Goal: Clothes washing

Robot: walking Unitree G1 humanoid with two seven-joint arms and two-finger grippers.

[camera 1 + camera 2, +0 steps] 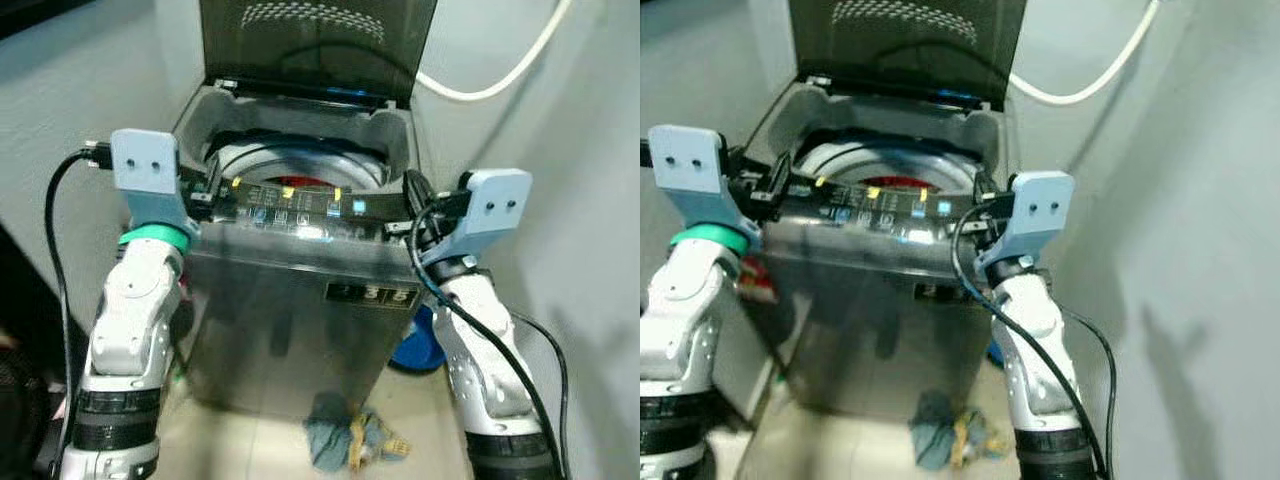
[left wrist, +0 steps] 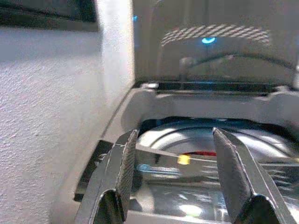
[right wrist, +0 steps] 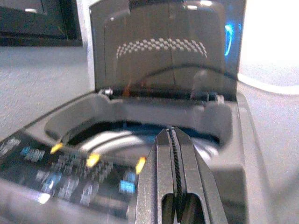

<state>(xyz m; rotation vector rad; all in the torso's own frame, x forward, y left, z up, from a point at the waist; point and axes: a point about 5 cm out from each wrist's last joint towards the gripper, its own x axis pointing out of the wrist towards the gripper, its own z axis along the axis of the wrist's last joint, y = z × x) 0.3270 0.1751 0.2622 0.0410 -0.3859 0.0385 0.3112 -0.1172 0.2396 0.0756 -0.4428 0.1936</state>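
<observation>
Nearest the robot, on the pale floor [image 1: 230, 440] at the foot of the washing machine [image 1: 300, 330], lies a crumpled cloth [image 1: 345, 440], blue-grey with yellowish patches; it looks soft, light and limp, so it should bunch and drape rather than hold a shape, and a pinch on a raised fold near its middle seems the surest place to take it, since a grip on a loose edge could let the rest trail. Above it, both arms are raised to the machine's front edge: the left tool [image 2: 177, 177] has its fingers spread apart over the control panel [image 1: 290, 205], holding nothing, while the right tool [image 3: 174, 186] has its fingers pressed together with nothing between them, poised just above the panel's right end. The panel is dark and glossy with small yellow and blue marks, likely slick to press. Beyond it the steel drum [image 1: 300, 165] is open, something red [image 1: 305, 182] showing inside, and the dark lid [image 1: 315, 45] stands upright. Plain grey walls close in on both sides, with a white hose [image 1: 500, 75] curving across the far wall and a blue object [image 1: 420, 345] tucked low beside the machine's right
</observation>
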